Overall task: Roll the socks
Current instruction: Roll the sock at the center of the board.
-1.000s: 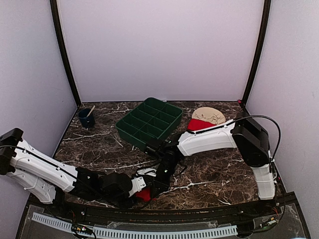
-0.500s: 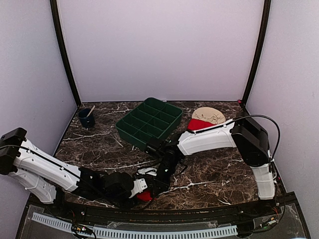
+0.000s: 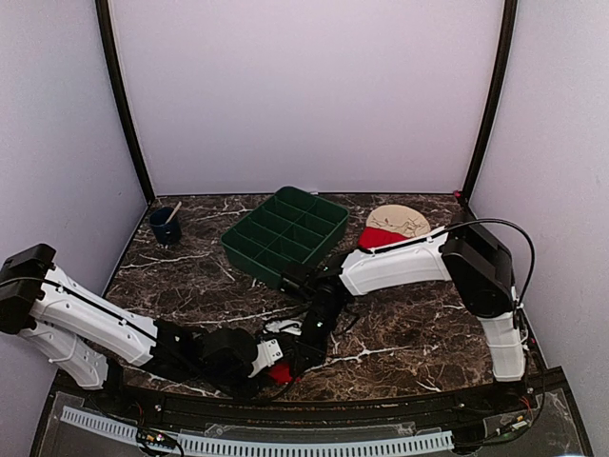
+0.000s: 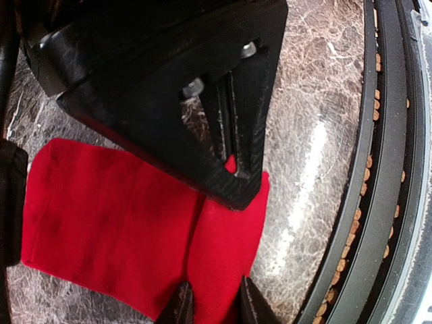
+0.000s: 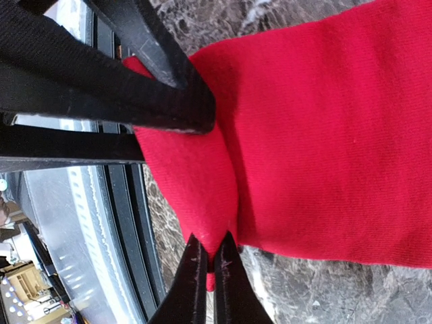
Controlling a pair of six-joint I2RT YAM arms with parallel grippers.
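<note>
One red sock [image 3: 279,373] lies at the table's near edge between both grippers. In the left wrist view the sock [image 4: 101,223] is flat on the left, with a raised fold [image 4: 226,243] along its right side. My left gripper [image 4: 212,307] is closing on the near end of that fold. In the right wrist view the sock [image 5: 324,135] fills the right side, and my right gripper [image 5: 210,270] is shut on a pinch of the fold's other end. A second red sock [image 3: 381,238] lies at the back right.
A green compartment tray [image 3: 285,233] stands mid-table at the back. A tan flat object [image 3: 400,221] lies beside the second sock. A dark cup [image 3: 165,226] with a stick stands at the back left. The table's black front rail [image 4: 385,175] runs close beside the held sock.
My left gripper has edged slightly right, towards the right gripper. The sock stays pinched at the near edge, and the right arm has barely moved.
</note>
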